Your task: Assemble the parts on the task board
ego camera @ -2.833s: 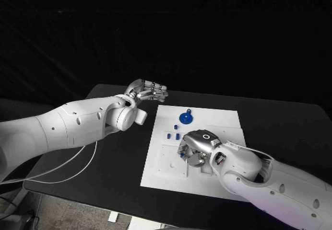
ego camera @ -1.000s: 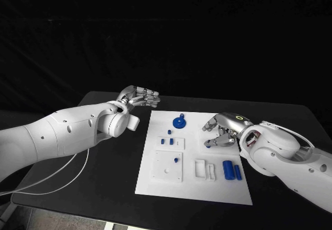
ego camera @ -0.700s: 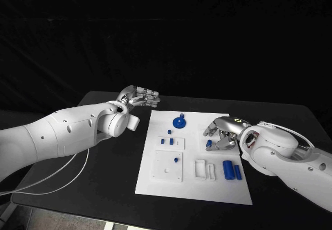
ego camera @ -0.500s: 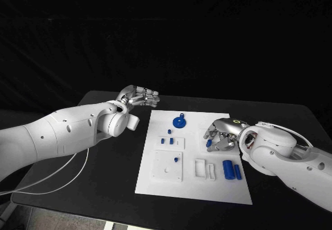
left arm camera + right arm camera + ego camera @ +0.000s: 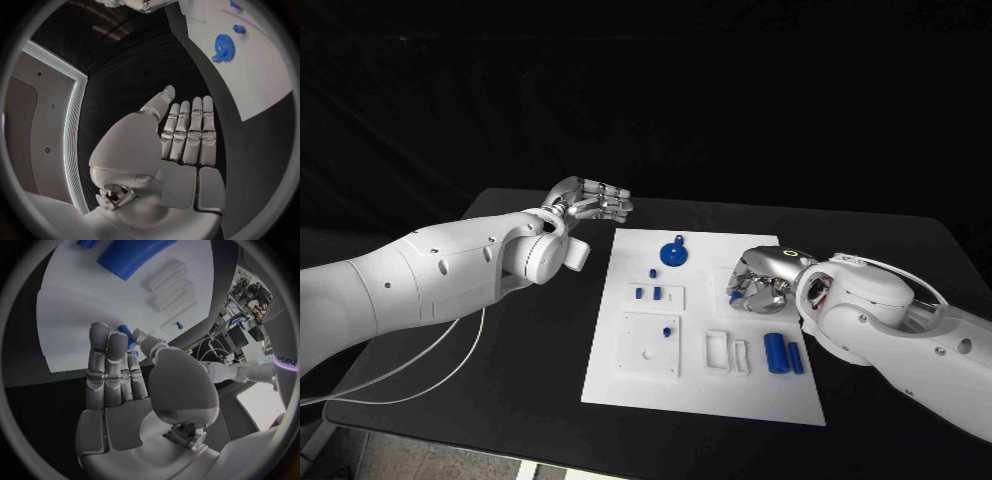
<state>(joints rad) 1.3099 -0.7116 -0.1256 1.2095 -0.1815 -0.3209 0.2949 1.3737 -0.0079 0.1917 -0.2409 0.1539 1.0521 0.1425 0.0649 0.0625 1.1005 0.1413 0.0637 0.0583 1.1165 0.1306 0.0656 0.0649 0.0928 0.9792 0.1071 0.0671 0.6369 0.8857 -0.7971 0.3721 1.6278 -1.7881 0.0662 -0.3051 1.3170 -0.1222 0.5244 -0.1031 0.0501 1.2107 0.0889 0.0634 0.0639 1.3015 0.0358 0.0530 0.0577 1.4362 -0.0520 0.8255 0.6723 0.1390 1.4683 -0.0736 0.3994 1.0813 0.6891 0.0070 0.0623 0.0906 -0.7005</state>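
The white task board (image 5: 711, 385) lies in the middle of the black table. On it are a blue gear (image 5: 676, 256), a small peg (image 5: 656, 272), two short blue pieces (image 5: 651, 295), a peg standing in a square plate (image 5: 669, 332), and two blue cylinders (image 5: 782, 353). My right hand (image 5: 762, 281) is low over the board's right side. Its fingers are curled in, pinching a small blue part (image 5: 126, 333) between thumb and fingertips. My left hand (image 5: 596, 201) hovers beyond the board's far left corner, fingers straight (image 5: 187, 137), holding nothing.
White bracket pieces (image 5: 728, 353) lie beside the cylinders, also seen as brackets (image 5: 170, 284) in the right wrist view. A white cable (image 5: 437, 365) runs along the table's left edge. Black table surface (image 5: 877, 250) surrounds the board.
My right hand has left the board's near-left plate for the right side and curled its fingers onto the small blue part. My left hand stays put.
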